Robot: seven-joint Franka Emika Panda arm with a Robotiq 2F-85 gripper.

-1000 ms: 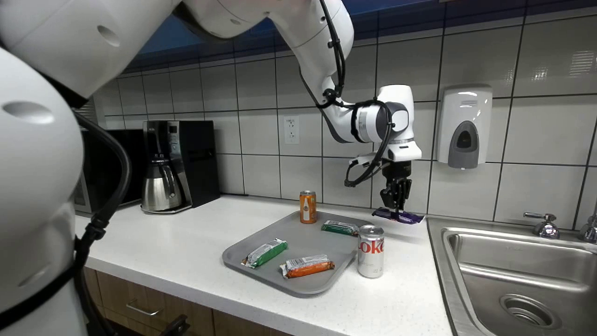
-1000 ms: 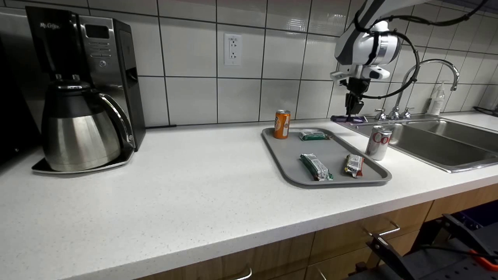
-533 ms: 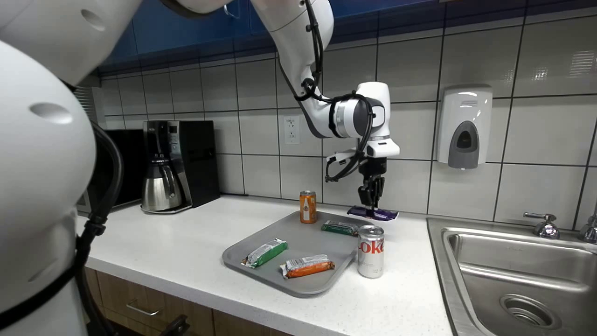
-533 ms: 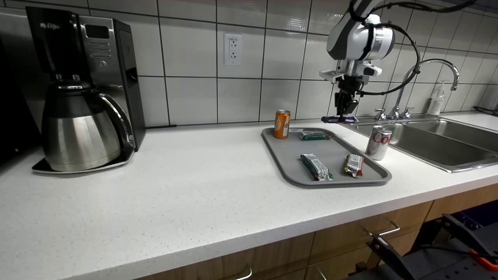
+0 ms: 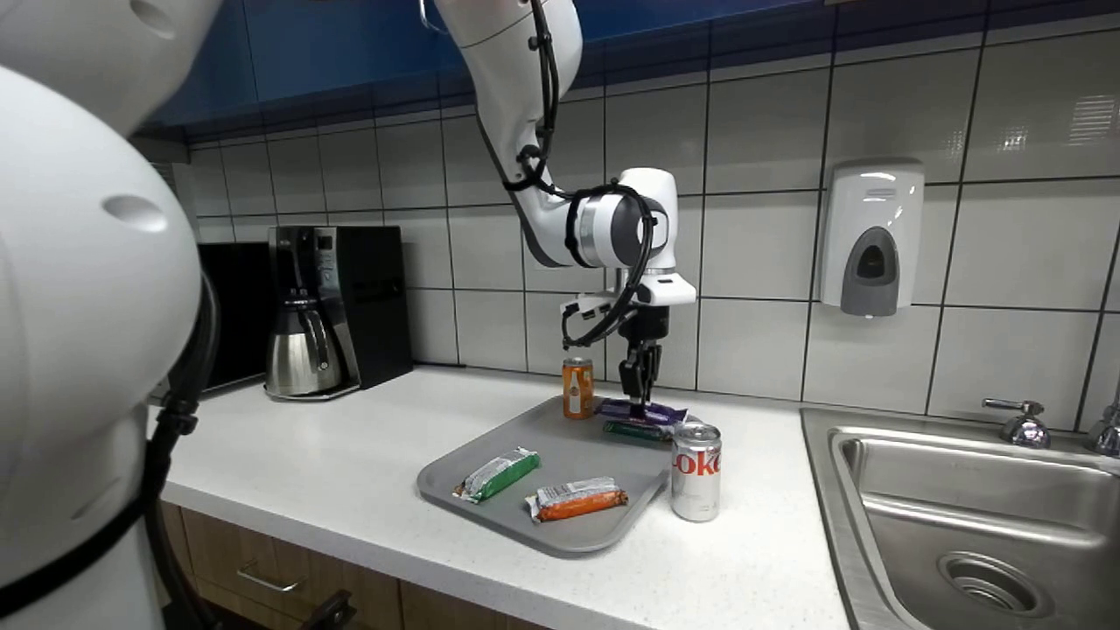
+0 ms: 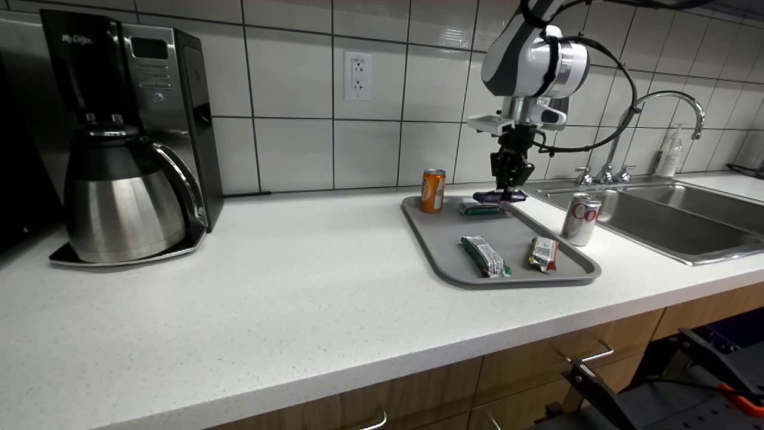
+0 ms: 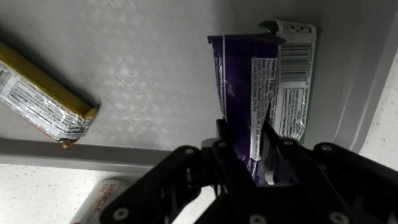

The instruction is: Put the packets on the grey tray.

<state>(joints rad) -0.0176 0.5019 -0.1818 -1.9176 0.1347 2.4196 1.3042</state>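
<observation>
Tool (image 7: 244, 122) clamped on a purple packet (image 7: 238, 77) above the grey tray (image 5: 569, 455), 3 other packets (image 5: 497, 475) on it.

In both exterior views the worktop (image 6: 268, 310) is lit brightly and evenly. Small patches of glare are reflected by the wall tiles (image 5: 1015, 138), which are darkened beneath the blue cupboards (image 5: 341, 57). In the wrist view a dimmer light is found: spotty glare is spread over the grey tray (image 7: 149, 93), a soft shadow is cast along the orange packet (image 7: 40, 99), print on the purple packet (image 7: 238, 71) is slightly blurred, and the pincer (image 7: 244, 123) is rendered almost black.
</observation>
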